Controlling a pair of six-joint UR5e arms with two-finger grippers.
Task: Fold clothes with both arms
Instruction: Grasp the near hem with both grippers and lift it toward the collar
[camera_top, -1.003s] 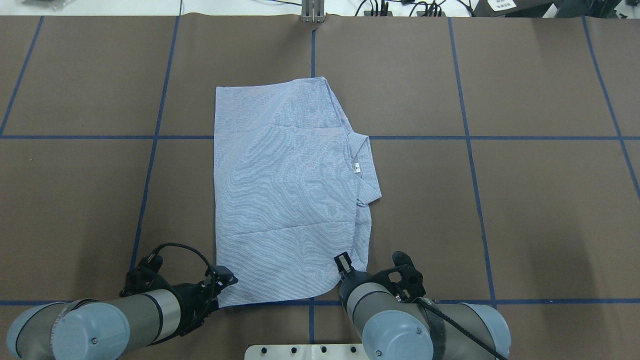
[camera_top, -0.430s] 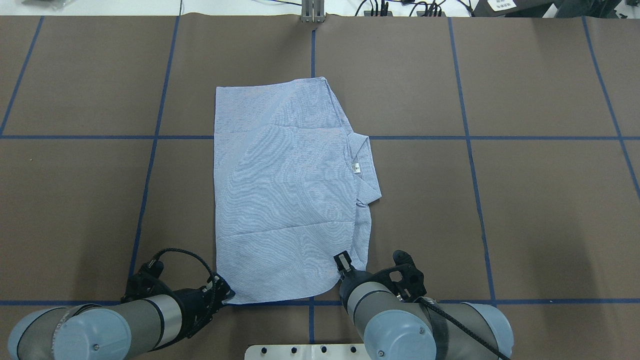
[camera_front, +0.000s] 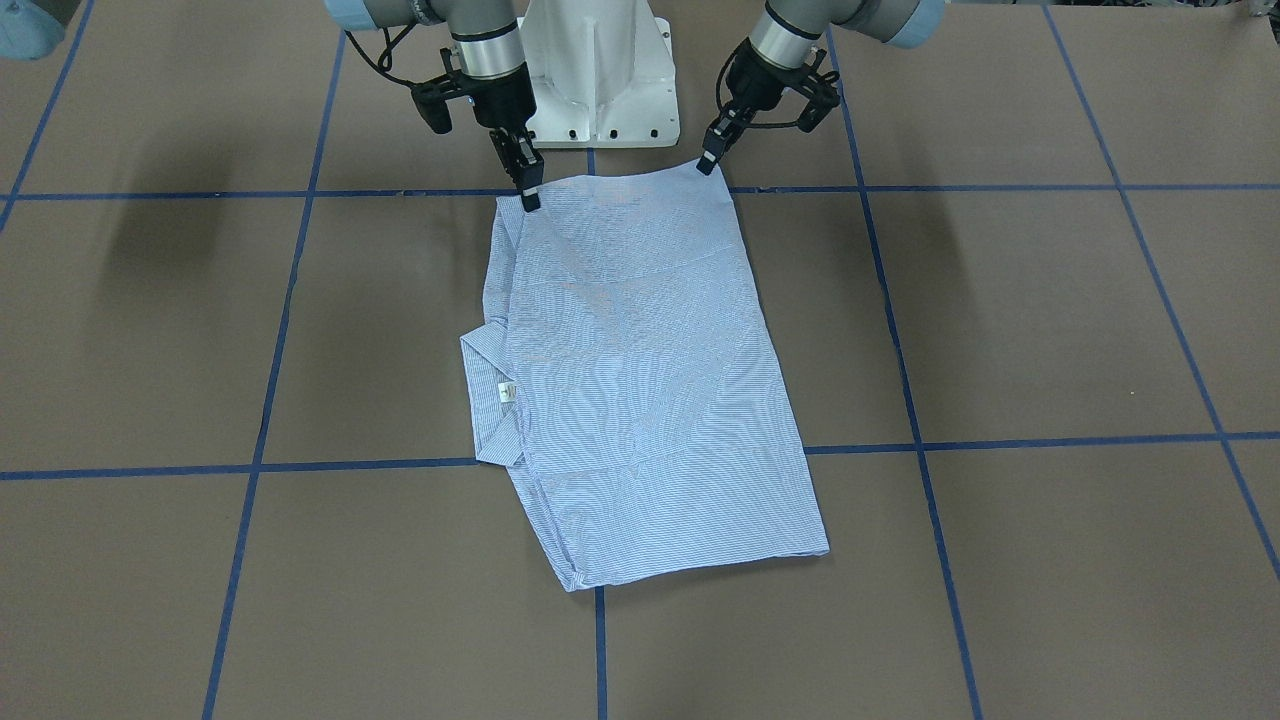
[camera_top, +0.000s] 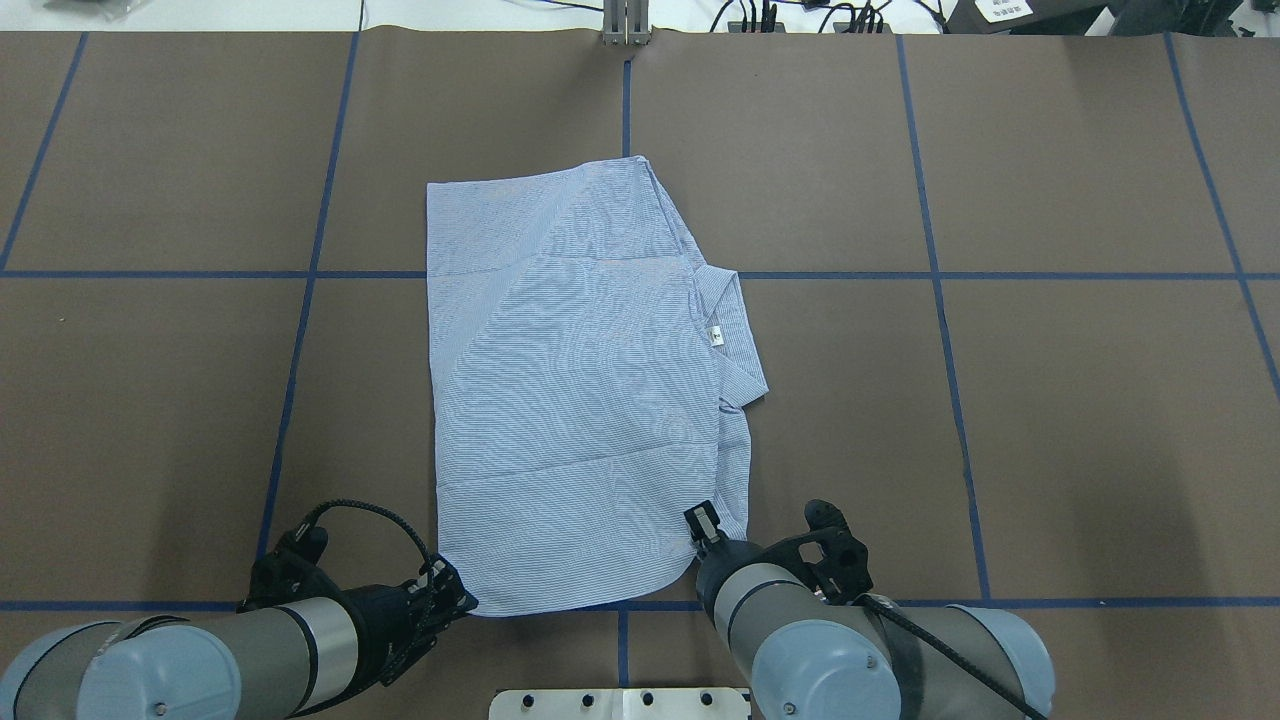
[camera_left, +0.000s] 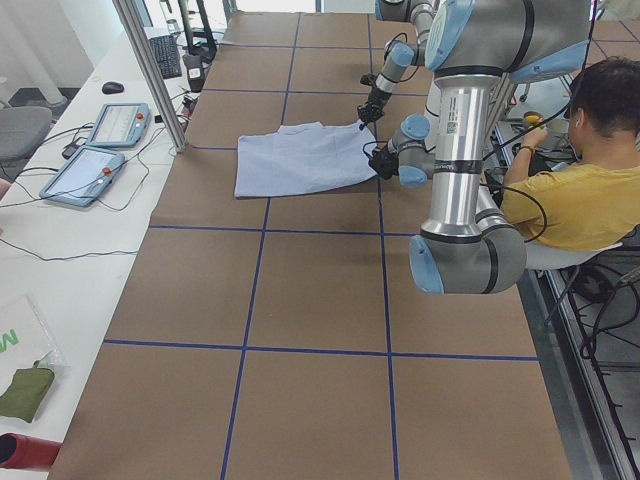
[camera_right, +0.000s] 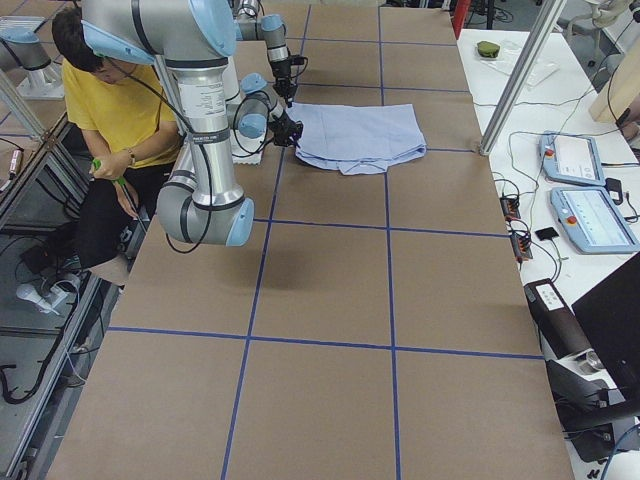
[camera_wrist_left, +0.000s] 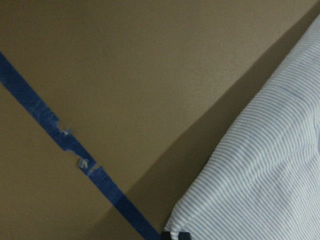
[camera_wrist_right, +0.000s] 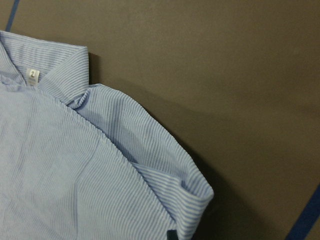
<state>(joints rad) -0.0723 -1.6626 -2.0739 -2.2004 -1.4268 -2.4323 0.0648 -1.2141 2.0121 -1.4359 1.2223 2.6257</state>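
Observation:
The light blue striped shirt (camera_top: 570, 380) lies folded in a rectangle on the brown table, its collar and white label (camera_top: 714, 335) at its right edge. It also shows in the front view (camera_front: 640, 380). My left gripper (camera_top: 455, 592) is shut on the shirt's near left corner (camera_wrist_left: 265, 175). My right gripper (camera_top: 703, 525) is shut on the near right corner (camera_wrist_right: 190, 200). In the front view the left gripper (camera_front: 708, 160) and the right gripper (camera_front: 528, 195) hold that edge slightly off the table, with a shadow under it.
The white pedestal base (camera_front: 598, 80) stands just behind the held edge. Blue tape lines (camera_top: 935, 275) grid the table. A person in a yellow shirt (camera_left: 570, 190) sits behind the robot. Teach pendants (camera_right: 585, 190) lie on the far side bench.
Both grippers have shifted a little to the right with the shirt's near edge. The near left corner has moved right and the near edge has risen slightly.

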